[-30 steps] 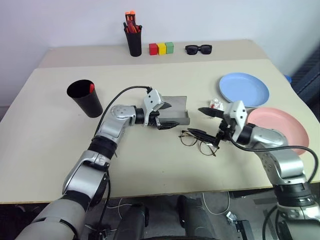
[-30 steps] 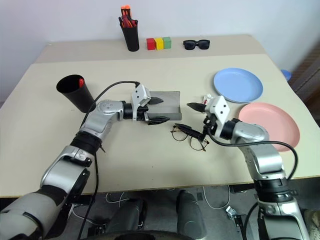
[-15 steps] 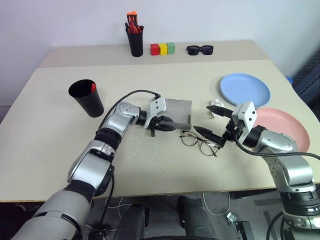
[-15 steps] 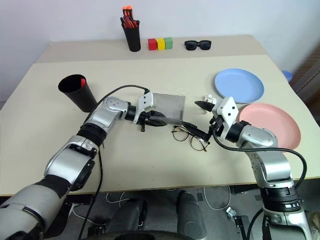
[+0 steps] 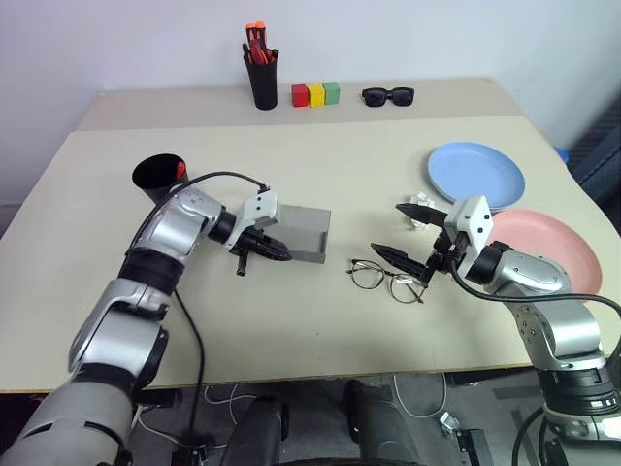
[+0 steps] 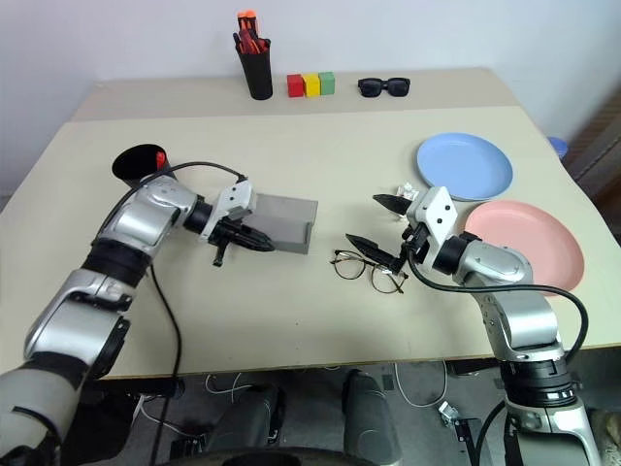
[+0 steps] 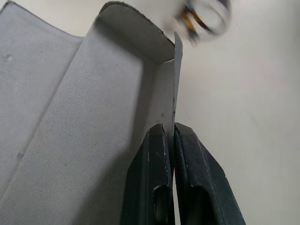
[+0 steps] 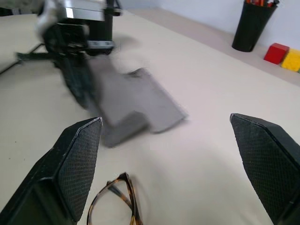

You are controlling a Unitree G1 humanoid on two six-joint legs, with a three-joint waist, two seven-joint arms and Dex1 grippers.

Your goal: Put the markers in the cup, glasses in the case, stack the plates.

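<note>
We see the left gripper [image 5: 267, 249] left of centre in the left eye view, its two black fingers [image 7: 161, 183] pressed together on a thin edge of the grey case [image 5: 301, 231], so it is gripping the case. The case lies on the table [image 5: 291, 320] at the frame's centre-left, just beside the gripper's right. The right gripper [image 5: 412, 236] sits right of centre with its fingers [image 8: 77, 159] spread wide apart and nothing between them. The glasses [image 5: 385, 280] lie on the table just below and slightly left of the right gripper, not touching the case; we cannot tell whether the lower finger touches the frame. In the right wrist view, one lens of the glasses shows near the lower edge. The black cup [image 5: 155, 175] stands at the left of the frame, partly behind the left arm, with a red marker end [image 5: 179, 171] showing at its rim. The light blue plate [image 5: 475, 174] rests at the right, and the pink plate [image 5: 548, 248] lies just below and to its right, the two unstacked. Along the upper edge stand a black pen holder [image 5: 260, 78] with orange pens, three coloured blocks [image 5: 315, 94] and black sunglasses [image 5: 387, 95].
</note>
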